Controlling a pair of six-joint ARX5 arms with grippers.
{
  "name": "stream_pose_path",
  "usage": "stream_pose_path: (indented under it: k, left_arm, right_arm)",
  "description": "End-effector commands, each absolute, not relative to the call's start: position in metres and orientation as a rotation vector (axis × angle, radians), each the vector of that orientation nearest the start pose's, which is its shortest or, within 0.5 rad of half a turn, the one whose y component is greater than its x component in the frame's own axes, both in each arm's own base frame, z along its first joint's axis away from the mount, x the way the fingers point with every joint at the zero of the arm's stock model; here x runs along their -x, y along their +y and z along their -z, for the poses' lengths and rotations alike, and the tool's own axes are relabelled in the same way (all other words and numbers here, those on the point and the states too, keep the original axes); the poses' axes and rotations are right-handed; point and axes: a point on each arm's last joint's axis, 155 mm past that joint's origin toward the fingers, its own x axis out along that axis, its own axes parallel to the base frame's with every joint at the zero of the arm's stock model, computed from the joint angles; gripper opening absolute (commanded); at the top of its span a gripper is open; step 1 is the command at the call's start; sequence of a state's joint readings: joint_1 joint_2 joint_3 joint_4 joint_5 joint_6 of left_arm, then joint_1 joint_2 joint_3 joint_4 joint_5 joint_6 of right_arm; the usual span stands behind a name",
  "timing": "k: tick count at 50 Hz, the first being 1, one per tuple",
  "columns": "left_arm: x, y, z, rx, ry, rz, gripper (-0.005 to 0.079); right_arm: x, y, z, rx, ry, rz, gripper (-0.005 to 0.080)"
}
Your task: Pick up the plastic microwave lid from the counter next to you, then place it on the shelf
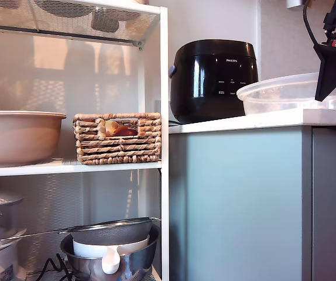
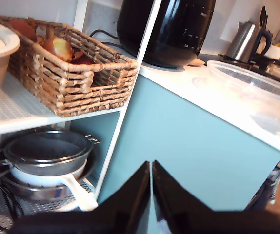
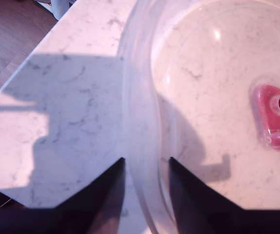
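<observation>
The plastic microwave lid (image 1: 279,93) lies upturned like a bowl on the white counter (image 1: 244,122), at the exterior view's right. Its red vent (image 3: 275,114) shows through the middle. My second gripper (image 1: 320,96) comes down from above onto the lid's near rim. In the second wrist view the gripper (image 3: 146,161) is open, its fingers straddling the rim (image 3: 137,97), one outside and one inside. My first gripper (image 2: 151,164) is shut on nothing, low in front of the blue-grey cabinet. The shelf (image 1: 57,168) is the white board at the exterior view's left.
On the shelf stand a wicker basket (image 1: 118,137) and a beige bowl (image 1: 16,137). A black rice cooker (image 1: 213,79) sits on the counter beside the rack's white post. A kettle (image 2: 247,41) stands further back. Pots and a strainer (image 1: 112,243) fill the lower shelf.
</observation>
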State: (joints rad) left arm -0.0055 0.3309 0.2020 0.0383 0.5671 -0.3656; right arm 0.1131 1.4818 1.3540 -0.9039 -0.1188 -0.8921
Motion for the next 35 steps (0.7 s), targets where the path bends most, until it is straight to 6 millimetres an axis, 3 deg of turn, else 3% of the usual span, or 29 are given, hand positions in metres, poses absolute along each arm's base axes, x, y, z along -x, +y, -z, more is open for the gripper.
stream_pose_path:
  k: [1,25,35]
  left_arm:
    - [-0.243,-0.1,-0.199,0.4,0.191,0.549,-0.0021]
    - [-0.239,-0.106,-0.2,0.584,0.254,0.569,-0.0021]
    - [-0.239,-0.105,-0.2,0.671,0.28,0.559,-0.0021]
  right_arm:
    - [-0.372,0.066,-0.177,0.811,0.868,-0.665,-0.0008]
    - [-0.351,0.1,-0.171,0.975,0.906,-0.709,-0.0011]
    - [-0.34,0.115,-0.182,1.078,0.881,-0.693,-0.0011]
